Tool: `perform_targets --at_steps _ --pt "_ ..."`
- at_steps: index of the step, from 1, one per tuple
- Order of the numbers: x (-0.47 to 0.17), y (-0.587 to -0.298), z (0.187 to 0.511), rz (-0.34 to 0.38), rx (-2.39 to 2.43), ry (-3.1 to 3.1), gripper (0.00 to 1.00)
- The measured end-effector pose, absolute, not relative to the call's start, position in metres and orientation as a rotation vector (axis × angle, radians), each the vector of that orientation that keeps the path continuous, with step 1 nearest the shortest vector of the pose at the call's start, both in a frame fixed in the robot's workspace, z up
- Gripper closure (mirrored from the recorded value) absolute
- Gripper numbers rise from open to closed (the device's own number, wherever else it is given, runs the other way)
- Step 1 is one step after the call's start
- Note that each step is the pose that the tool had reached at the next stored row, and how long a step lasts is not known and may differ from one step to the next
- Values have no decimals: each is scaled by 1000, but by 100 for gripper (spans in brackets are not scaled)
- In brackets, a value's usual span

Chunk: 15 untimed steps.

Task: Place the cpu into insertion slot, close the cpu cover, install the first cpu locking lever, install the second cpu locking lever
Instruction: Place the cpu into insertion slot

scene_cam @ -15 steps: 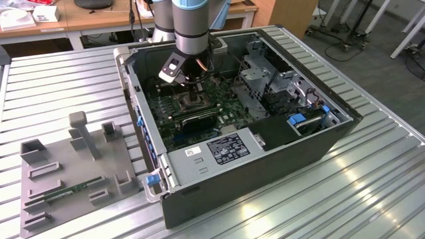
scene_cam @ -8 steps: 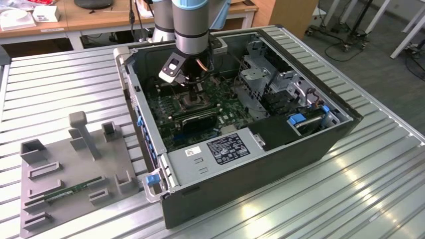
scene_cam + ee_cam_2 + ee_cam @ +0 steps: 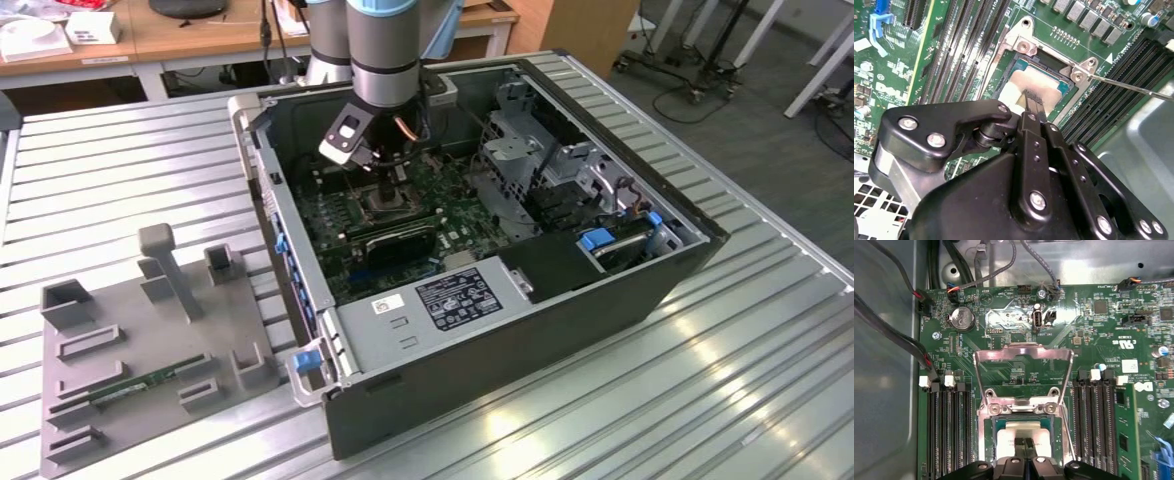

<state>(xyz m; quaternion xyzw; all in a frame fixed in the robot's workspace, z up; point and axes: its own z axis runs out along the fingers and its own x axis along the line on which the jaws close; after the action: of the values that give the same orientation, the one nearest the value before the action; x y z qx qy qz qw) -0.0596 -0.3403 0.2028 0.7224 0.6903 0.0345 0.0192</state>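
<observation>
In the exterior view the pincer (image 3: 384, 195) reaches down into an open computer case (image 3: 534, 330) lying on the ribbed bench (image 3: 747, 400). Its tip is right over the socket area of the green motherboard (image 3: 461, 185).

In the second wrist view the pincer (image 3: 1032, 99) has its two narrow fingers pressed together, gripping nothing. The cpu (image 3: 1049, 82) lies flat directly beneath the tips, either touching them or just short of touching. A thin locking lever (image 3: 1124, 85) runs away from the far corner of the socket.

In the first wrist view the pincer (image 3: 1026, 442) sits over the cpu (image 3: 1014, 435), which is seated in the insertion slot (image 3: 987, 437). The cpu cover (image 3: 1024, 351) is swung open beyond the pincer, hinged at the slot's far edge.

The chip looks light, thin and stiff, with a smooth metal top that would likely slip. Its underside contacts are probably delicate, so opposite edges seem the safest hold. The cover is thin springy sheet metal, probably best pushed at its free cross-bar.
</observation>
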Motion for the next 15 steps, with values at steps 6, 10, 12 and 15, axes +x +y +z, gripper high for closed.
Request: perform_targets --at_steps 6,10,12,15 --pt "-60 -340 205 106 2243 2143 89" --pt "-60 -340 207 105 2243 2143 89" --pt "-60 -340 208 105 2243 2143 89" --pt "-60 -340 208 105 2243 2143 89"
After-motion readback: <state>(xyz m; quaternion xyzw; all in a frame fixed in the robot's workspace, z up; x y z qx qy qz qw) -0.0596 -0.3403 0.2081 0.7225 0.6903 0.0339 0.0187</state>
